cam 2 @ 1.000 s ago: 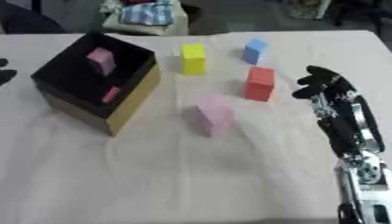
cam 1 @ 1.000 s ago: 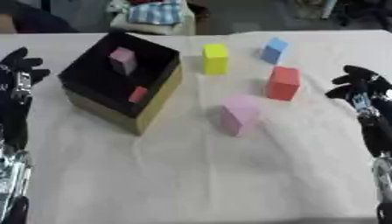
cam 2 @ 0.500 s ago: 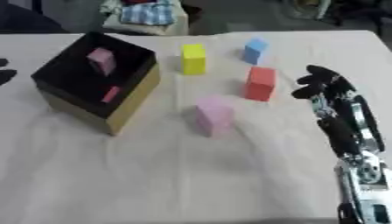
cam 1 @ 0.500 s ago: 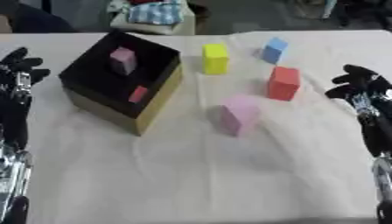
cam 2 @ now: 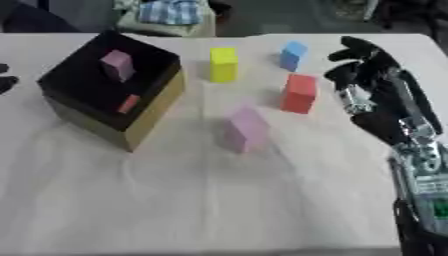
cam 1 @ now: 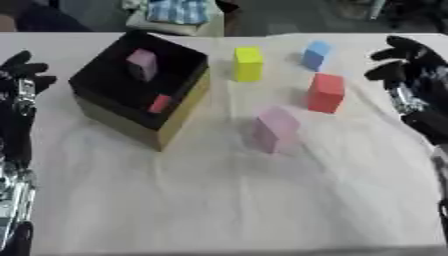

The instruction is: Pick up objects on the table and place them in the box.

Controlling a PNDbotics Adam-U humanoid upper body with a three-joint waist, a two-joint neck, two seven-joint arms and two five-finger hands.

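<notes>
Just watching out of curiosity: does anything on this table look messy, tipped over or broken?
Nothing looks broken or spilled. The black open-topped box sits turned at an angle to the table's edge, and the white tablecloth is wrinkled.

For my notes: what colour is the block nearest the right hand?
Red, beside the right hand; clearest in the right eye view.

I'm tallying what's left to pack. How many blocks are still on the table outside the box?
4: a yellow block and a blue block at the far side, a red block nearer the right hand, and a pink block beside the box.
</notes>
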